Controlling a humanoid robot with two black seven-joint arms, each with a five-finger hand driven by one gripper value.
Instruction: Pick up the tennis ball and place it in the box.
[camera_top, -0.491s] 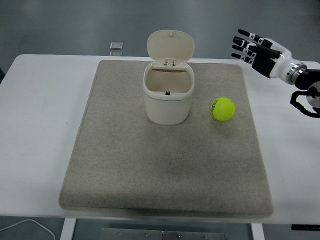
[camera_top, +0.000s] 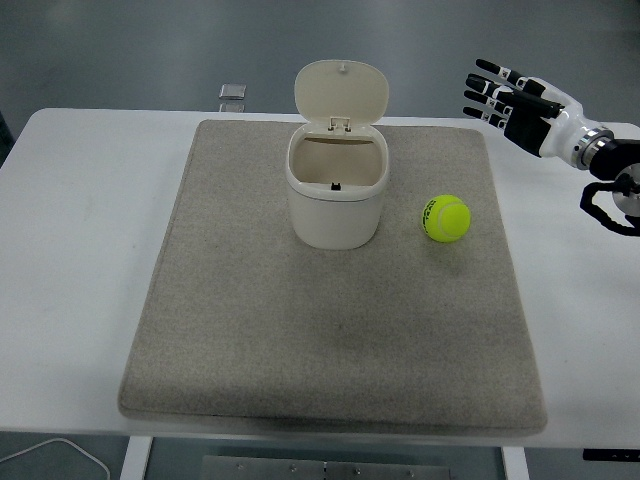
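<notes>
**Inspector:** Fingers first. Condition?

**Robot:** My fingers (camera_top: 492, 92) are spread and straight on the right hand (camera_top: 522, 108), with nothing between them. That hand hangs above the far right part of the table (camera_top: 80, 200), off the mat's (camera_top: 330, 340) corner. My left hand does not appear in the head view.

**Inspector:** Location of the item?

**Robot:** The tennis ball (camera_top: 447, 218) sits on the grey mat, right of the box (camera_top: 336, 195) and clear of it, with open mat on every side. It lies nearer to me than my hand does, and to the hand's left.

**Inspector:** Receptacle status?

**Robot:** The box stands upright near the mat's centre, lid (camera_top: 342, 92) tipped back, mouth open. Nothing blocks the opening.

**Inspector:** Step in hand, and how should it be done?

**Robot:** By my judgement, the reach has not closed on the ball. I should bring the palm over it from above, keep the fingers wide until they bracket it, then close evenly. A glancing touch could send it rolling, possibly towards the mat edge, so the descent ought to be straight.

**Inspector:** Noted.
</notes>
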